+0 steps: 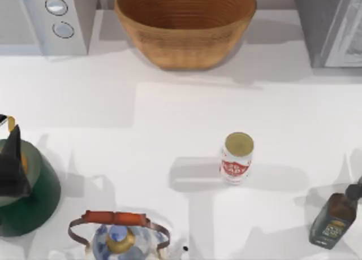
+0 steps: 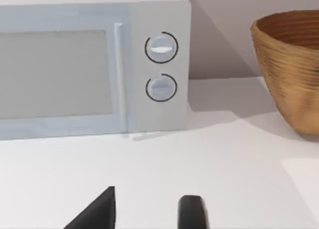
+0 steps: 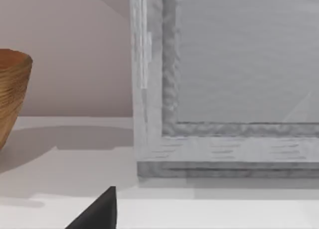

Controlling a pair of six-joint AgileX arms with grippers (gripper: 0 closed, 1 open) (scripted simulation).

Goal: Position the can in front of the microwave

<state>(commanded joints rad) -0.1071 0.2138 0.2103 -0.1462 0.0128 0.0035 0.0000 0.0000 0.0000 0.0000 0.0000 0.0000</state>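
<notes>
Can [image 1: 236,157], small, white and cylindrical with a red label and dull gold top, stands upright on the white table [image 1: 169,118], right of centre and well apart from the white boxy microwave [image 1: 48,20] at the far left. No grasp has begun, I judge; one arm must reach the can, close on it and carry it far-left. Left end effector [image 2: 144,209] hovers facing the microwave, fingers apart and empty. Right end effector [image 3: 97,211] shows one dark finger; I cannot tell its spread. Both are cut off by the frame edges.
</notes>
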